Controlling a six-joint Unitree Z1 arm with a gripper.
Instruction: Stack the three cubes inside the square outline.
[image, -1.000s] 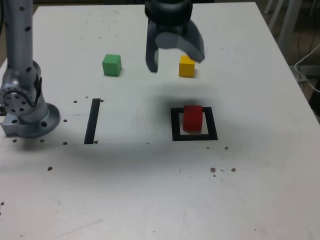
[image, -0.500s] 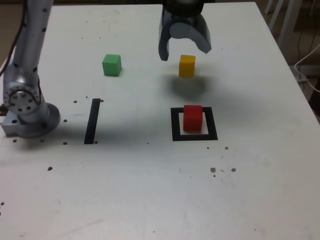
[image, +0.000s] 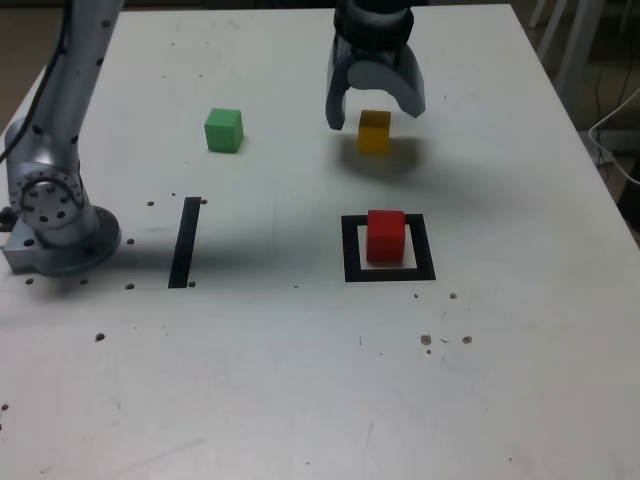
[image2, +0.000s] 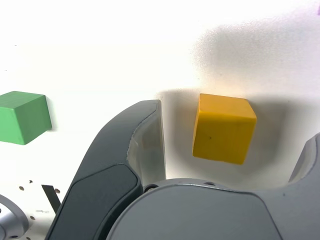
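Yellow cube (image: 374, 131) sits flat on the surface (image: 520, 330), between the wide-open fingers (image: 336, 110), not gripped.

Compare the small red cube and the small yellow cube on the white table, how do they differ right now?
The small red cube sits inside the thick black square outline; the small yellow cube sits on bare table farther back. The open gripper hangs over the yellow cube, a finger on either side and no contact visible; nothing is near the red one. Both rest flat, unstacked, and look the same size.
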